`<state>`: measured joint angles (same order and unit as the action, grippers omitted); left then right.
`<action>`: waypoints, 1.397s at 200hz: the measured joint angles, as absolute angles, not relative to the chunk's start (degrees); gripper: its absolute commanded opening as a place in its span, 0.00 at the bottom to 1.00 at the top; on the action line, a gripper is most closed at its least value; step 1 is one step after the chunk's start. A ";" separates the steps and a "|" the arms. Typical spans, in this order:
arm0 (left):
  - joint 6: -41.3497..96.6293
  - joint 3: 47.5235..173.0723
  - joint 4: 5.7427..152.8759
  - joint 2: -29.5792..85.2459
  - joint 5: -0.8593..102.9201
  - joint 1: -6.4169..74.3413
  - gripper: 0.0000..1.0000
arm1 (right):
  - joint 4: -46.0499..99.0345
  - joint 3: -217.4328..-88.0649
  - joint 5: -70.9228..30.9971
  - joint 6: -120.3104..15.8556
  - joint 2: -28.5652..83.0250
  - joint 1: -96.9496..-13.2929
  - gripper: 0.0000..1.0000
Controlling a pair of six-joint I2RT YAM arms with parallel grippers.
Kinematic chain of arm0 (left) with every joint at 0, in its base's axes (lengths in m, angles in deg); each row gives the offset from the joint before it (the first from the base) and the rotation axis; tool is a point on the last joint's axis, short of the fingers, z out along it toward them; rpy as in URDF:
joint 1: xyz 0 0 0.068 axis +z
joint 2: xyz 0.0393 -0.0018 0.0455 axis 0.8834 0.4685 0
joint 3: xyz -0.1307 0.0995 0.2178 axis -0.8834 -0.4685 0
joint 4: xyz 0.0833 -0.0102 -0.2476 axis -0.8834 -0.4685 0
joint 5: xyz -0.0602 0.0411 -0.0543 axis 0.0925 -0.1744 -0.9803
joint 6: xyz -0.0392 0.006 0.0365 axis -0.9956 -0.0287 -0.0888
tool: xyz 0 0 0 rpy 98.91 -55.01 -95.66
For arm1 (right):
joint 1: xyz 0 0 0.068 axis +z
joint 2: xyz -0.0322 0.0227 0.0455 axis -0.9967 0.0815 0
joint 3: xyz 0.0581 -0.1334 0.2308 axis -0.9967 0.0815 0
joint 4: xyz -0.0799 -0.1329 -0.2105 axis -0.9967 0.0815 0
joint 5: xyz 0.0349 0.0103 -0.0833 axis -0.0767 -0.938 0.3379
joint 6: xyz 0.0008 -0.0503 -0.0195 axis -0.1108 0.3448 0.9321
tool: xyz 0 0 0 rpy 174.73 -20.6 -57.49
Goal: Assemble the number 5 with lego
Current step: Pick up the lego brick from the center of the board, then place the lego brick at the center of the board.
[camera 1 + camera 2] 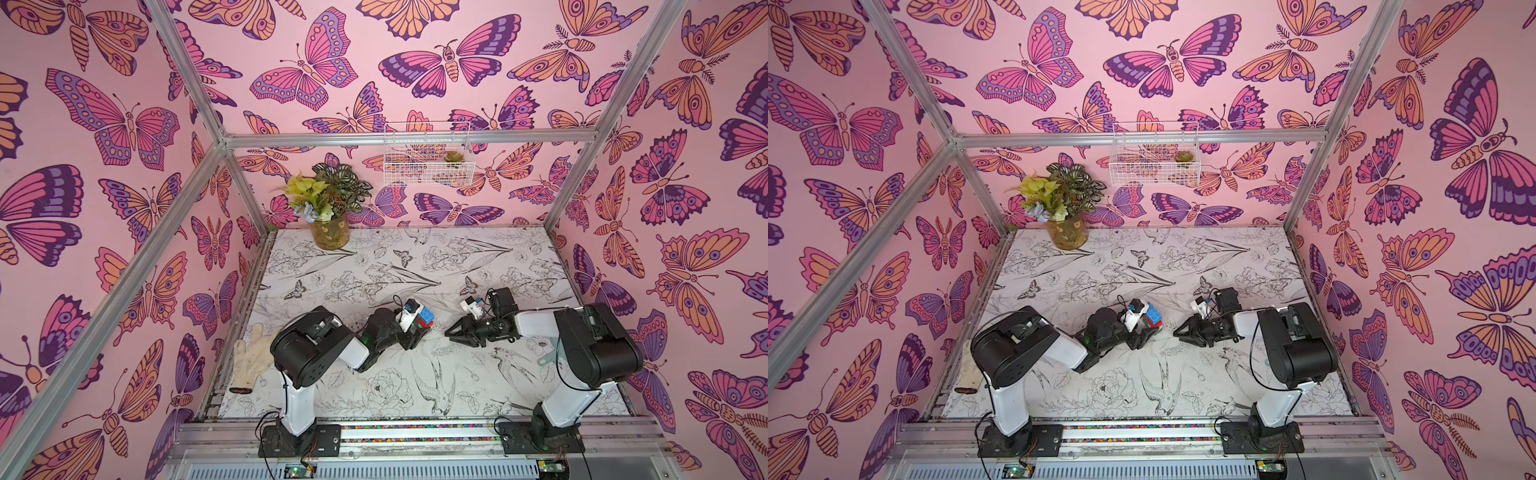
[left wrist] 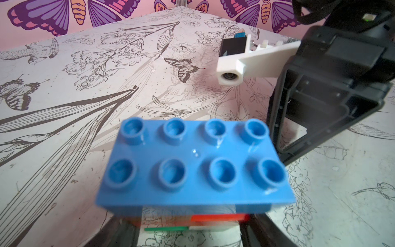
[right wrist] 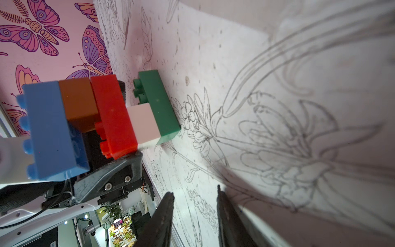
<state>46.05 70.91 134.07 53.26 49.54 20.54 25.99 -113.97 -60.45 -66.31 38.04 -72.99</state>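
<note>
The number 5 (image 3: pixel 115 119) stands upright (blue brick (image 2: pixel 192 171) topmost).

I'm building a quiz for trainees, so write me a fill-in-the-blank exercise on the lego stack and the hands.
1. The top brick of the lego stack is ___.
2. The white brick sits between the red brick and the ___ one.
3. The top brick shows ___ studs.
4. The right hand holds ___.
Missing words: blue; green; eight; nothing.
</note>
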 measured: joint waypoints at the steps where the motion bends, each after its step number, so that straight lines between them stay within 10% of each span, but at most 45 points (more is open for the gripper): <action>1: 46.05 70.93 134.04 53.26 49.54 20.54 0.62 | 25.99 -113.97 -60.45 -66.31 38.04 -72.99 0.36; 279: 24.39 103.58 24.47 38.55 60.30 22.40 0.51 | 28.74 -119.35 -59.40 -63.49 39.03 -72.44 0.35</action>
